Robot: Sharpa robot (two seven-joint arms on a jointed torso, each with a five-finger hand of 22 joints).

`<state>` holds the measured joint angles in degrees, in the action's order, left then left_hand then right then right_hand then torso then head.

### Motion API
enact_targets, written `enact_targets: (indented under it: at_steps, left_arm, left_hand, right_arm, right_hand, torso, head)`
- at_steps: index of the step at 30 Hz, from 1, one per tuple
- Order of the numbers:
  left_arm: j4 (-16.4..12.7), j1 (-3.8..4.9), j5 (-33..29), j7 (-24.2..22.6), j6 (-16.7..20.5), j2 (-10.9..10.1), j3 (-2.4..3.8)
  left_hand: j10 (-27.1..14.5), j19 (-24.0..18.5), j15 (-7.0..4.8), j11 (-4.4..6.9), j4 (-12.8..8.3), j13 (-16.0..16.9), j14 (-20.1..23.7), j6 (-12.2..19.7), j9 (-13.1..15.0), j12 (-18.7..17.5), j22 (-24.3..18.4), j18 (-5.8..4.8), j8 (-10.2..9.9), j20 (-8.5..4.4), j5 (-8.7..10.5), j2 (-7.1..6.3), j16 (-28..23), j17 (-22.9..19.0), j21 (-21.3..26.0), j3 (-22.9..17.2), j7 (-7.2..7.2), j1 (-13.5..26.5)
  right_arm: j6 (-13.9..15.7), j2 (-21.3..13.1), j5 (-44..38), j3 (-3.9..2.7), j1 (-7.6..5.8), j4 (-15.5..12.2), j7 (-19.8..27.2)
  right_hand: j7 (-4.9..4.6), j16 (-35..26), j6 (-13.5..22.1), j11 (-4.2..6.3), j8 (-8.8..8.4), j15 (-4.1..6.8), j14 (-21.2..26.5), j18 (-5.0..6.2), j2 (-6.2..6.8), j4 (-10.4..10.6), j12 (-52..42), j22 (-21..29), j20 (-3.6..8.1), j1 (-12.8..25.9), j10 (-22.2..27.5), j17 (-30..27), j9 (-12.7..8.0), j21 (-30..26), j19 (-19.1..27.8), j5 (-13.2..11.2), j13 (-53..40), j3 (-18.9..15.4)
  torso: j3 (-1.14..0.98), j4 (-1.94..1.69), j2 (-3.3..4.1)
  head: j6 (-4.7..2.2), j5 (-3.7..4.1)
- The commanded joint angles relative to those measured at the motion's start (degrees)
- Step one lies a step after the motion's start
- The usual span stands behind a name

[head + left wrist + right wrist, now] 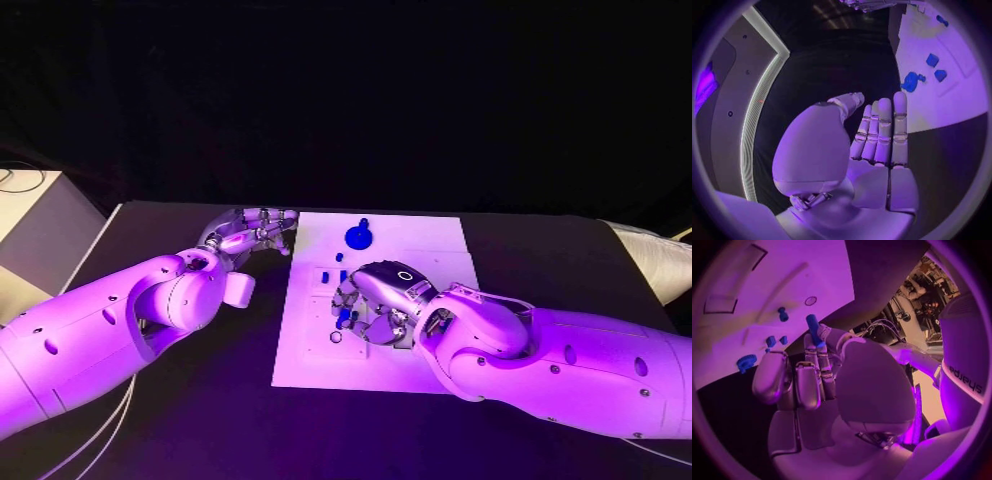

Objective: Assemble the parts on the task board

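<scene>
1. The right hand (378, 300) is the hand nearest the head camera, held over the middle of the task board (433, 240). In the right wrist view its fingers (808, 385) are curled together, and a blue peg (812, 329) is pinched at their tips.
2. The blue peg is a short, slim cylinder, plain deep blue, standing up out of the fingertips and tilted a little.
3. The task board is a flat white plate with shallow recessed outlines, lying in the middle of the black table (173, 225).
4. A blue gear-like part (358, 236), round with a small knob, lies near the board's far edge, well apart from the right hand.
5. Two small blue blocks (333, 276) lie close together on the board between the gear-like part and the right hand, just beyond that hand's fingers.
6. A small ring-shaped hole (336, 337) shows in the board on its left side, just beside the right hand.
7. The left hand (254, 233) rests off the board's far left corner, over the black table. In the left wrist view its fingers (882, 132) are straight and pressed side by side, holding nothing.
8. From the left hand, the gear-like part is the nearest piece, near but not touching.
</scene>
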<state>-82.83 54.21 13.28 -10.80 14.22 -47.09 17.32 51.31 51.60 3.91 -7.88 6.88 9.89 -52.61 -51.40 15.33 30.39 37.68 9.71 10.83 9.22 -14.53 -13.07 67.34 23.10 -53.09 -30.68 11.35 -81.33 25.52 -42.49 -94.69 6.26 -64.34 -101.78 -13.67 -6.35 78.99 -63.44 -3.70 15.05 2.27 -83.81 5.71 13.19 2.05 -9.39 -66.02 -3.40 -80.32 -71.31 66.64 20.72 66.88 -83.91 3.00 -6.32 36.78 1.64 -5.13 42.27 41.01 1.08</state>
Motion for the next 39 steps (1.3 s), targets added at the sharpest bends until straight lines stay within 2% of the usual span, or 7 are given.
enact_targets:
  at_steps: [1,10,18,26,39]
  left_arm:
    - [0.0,-0.01,0.0,-0.3,-1.0,0.3,0.04]
    - [0.3,-0.22,0.0,-0.2,-1.0,0.4,0.04]
    - [0.4,-0.27,0.0,-0.2,-1.0,0.2,0.04]
    - [0.3,-0.28,0.0,-0.1,-1.0,0.1,0.03]
    - [0.3,-0.28,0.0,0.1,-1.0,-0.2,0.03]
  left_hand:
    - [-0.4,0.5,-0.05,-0.06,0.2,-0.1,-0.4,-0.1,-0.1,0.3,-0.1,0.91,-0.1,-0.07,-0.02,0.40,-0.3,-0.1,0.2,0.1,0.31,0.1]
    - [-0.4,0.5,-0.05,-0.06,0.2,-0.1,-0.4,-0.1,-0.1,0.3,-0.1,0.91,-0.1,-0.07,-0.02,0.40,-0.3,-0.1,0.2,0.1,0.31,0.1]
    - [-0.4,0.5,-0.05,-0.06,0.2,-0.1,-0.4,-0.1,-0.1,0.3,-0.1,0.91,-0.1,-0.07,-0.02,0.40,-0.3,-0.1,0.2,0.1,0.31,0.1]
    - [-0.5,0.7,-0.06,-0.04,0.4,-0.1,-0.5,-0.1,-0.1,0.4,-0.2,0.91,-0.1,-0.07,-0.02,0.45,-0.4,-0.1,0.4,0.2,0.29,0.1]
    - [-0.5,0.7,-0.06,-0.04,0.4,-0.1,-0.5,-0.1,-0.1,0.4,-0.2,0.91,-0.1,-0.07,-0.02,0.45,-0.4,-0.1,0.4,0.2,0.29,0.1]
  right_arm:
    - [0.0,0.5,-1.5,0.12,0.40,0.7,0.8]
    - [0.5,1.8,-4.2,0.43,1.17,1.9,-0.6]
    - [1.0,2.6,-6.0,0.50,1.92,2.5,-1.4]
    - [0.0,3.1,-6.3,0.60,2.53,2.7,-1.5]
    - [-0.8,3.5,-7.7,0.76,2.69,3.8,-1.7]
  right_hand:
    - [-0.46,0.3,0.1,1.25,0.18,0.04,-2.1,-0.41,-2.35,-2.3,-0.6,0.1,0.26,-2.1,-1.7,0.0,0.1,-0.1,0.0,0.2,-5.3,2.3]
    - [-0.47,0.3,0.1,1.23,0.18,0.02,-2.0,-0.41,-2.34,-2.3,-0.6,0.0,0.26,-2.1,-1.7,-0.1,0.1,0.0,0.0,0.2,-5.3,2.3]
    - [-0.48,0.4,0.1,1.23,0.17,0.01,-2.1,-0.43,-2.33,-2.4,-0.6,-0.1,0.25,-2.1,-1.7,0.1,0.1,0.1,0.0,0.3,-5.4,2.4]
    - [-0.48,0.4,0.1,1.22,0.17,0.01,-2.1,-0.46,-2.32,-2.5,-0.6,-0.2,0.25,-2.1,-1.7,0.1,0.1,0.2,0.0,0.3,-5.4,2.4]
    - [-0.48,0.4,0.1,1.21,0.17,-0.01,-2.1,-0.47,-2.29,-2.6,-0.6,-0.3,0.23,-2.0,-1.7,0.0,0.1,0.2,0.0,0.3,-5.5,2.5]
  torso:
    - [-0.07,0.13,0.06]
    - [-0.20,0.13,0.05]
    - [-0.14,0.06,0.05]
    - [-0.09,0.06,0.03]
    - [-0.10,0.06,0.03]
  head:
    - [0.15,-0.12]
    - [0.44,-0.12]
    - [0.64,-0.23]
    - [1.16,-0.38]
    - [1.19,-0.51]
